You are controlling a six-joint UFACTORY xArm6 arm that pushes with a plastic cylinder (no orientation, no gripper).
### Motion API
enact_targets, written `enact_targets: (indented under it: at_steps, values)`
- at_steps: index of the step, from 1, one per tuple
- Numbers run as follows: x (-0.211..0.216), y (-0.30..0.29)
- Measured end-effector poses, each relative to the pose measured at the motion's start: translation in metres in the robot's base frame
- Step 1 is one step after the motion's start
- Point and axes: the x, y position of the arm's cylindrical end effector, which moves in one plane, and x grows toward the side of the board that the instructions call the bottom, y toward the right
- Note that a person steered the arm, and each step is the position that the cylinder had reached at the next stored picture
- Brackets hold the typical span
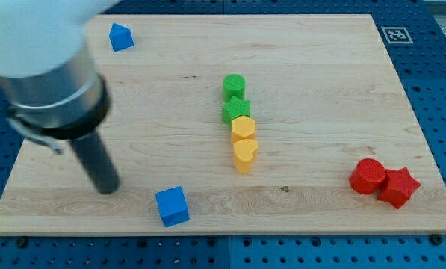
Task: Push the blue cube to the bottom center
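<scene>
Landmark: we place everything from the blue cube (172, 206), which sits near the board's bottom edge, left of the bottom centre.
Our tip: our tip (107, 190) rests on the board to the cube's left and slightly above it, near but apart from it.
Hand state: we carry no jaws, only a bare rod; it holds nothing and touches no block.
Step in hand: we judge this as lining up behind the cube; the push toward the view's right has not begun.
Next move: we should drop the tip a little toward the view's bottom until level with the cube's left face, then slide right, keeping the push through the cube's middle so it does not turn or slip off the near edge.
Remaining travel: a modest stretch to the right along the bottom edge, by our reckoning.
Yellow heart (245, 153): up and right of the cube, the lowest of a column; another yellow block (242, 128), a green star (236, 110) and a green cylinder (234, 86) stack above it, each touching the next.
Red pair: a red cylinder (367, 176) and red star (399, 187), touching, far right of the cube.
Second blue block (120, 36): far above the cube, near the top-left corner.
Surface: pale wooden board (320, 67), flat, lying on a blue pegboard (432, 60); the path to the cube's right looks free.
Marker: a printed tag (395, 34) at the top-right corner.
</scene>
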Motion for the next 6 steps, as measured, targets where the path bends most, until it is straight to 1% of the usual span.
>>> enact_targets:
  at_steps: [1,2,3,4,6]
  values:
    - [0.012,0.000]
    - [0.053,0.001]
    - [0.049,0.008]
    - [0.046,0.048]
    - [0.046,0.094]
